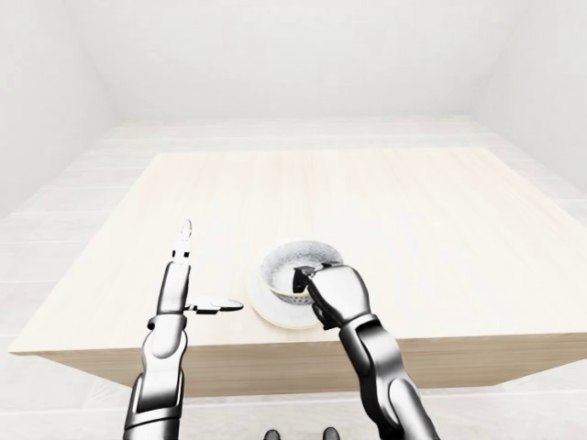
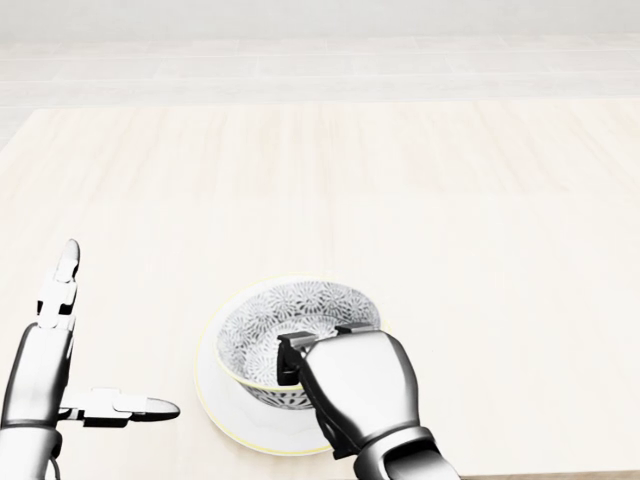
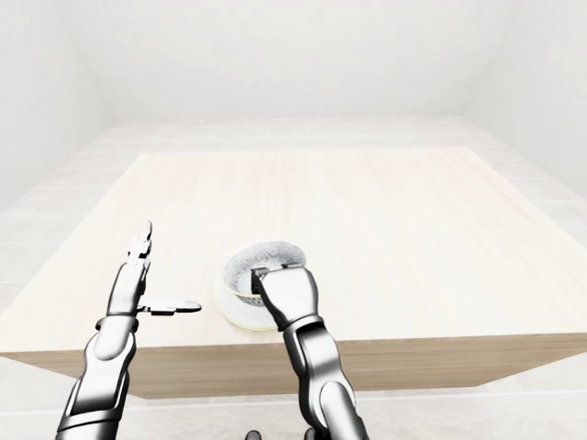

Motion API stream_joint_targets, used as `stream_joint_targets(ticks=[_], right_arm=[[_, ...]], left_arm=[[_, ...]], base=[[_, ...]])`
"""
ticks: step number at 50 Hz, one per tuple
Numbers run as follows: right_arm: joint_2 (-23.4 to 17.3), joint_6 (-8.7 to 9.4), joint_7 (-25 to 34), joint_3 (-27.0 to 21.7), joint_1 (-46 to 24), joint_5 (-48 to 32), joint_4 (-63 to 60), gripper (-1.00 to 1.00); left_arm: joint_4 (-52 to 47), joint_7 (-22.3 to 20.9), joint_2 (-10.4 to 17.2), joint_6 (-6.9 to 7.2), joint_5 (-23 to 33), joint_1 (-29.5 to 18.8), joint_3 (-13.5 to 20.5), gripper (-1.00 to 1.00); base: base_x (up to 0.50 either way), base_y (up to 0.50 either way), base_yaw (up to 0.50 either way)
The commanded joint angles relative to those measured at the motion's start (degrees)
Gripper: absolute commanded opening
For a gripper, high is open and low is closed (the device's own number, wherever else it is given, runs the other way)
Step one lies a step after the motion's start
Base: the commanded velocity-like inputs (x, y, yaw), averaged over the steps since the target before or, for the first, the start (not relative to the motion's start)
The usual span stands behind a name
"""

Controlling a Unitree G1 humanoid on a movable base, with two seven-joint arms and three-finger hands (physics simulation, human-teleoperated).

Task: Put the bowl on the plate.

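Right hand [image 2: 355,392] clenched on bowl [image 2: 295,312]: fingertips [image 2: 318,338] hooked over the rim nearest the bottom of head view, dark finger parts inside the bowl, palm against its outer wall. Bowl is white w/ grey floral pattern inside & out, thin yellowish rim, standing about upright. It's over the plate [image 2: 212,392], roughly centred; can't tell if its base touches the plate or hangs just above it. Plate is white w/ yellowish edge, flat on table [image 2: 450,200], near the table's bottom edge in head view, a bit left of centre. Plate's left & bottom margins show; its right part is hidden behind hand & wrist.

Left hand [image 2: 42,365] is released, holding nothing: fingers straight, pointing to top of view, thumb [image 2: 130,406] stuck out sideways toward the plate, tip near the plate's rim but apart from it. Hand hovers at lower left in head view, over the table; height above the wood unclear.

Table is pale wood, wide. Beyond it, pale tiled floor [image 1: 55,229] & white walls [image 1: 293,55] in the eye views.
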Motion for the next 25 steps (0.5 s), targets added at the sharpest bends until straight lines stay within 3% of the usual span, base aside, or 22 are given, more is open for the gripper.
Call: stream_joint_targets(ticks=[1,25], right_arm=[[0.31,0.0,-0.88,0.04,-0.93,0.49,0.27,-0.36],[1.77,0.0,1.22,-5.58,-9.74,3.47,7.31,-0.44]], left_arm=[[0.31,0.03,0.06,0.0,-0.07,0.0,0.1,1.0],[2.33,0.56,0.32,0.0,0.05,-0.7,-0.04,1.0]], base=[[0.0,0.0,0.0],[0.0,0.0,0.0]])
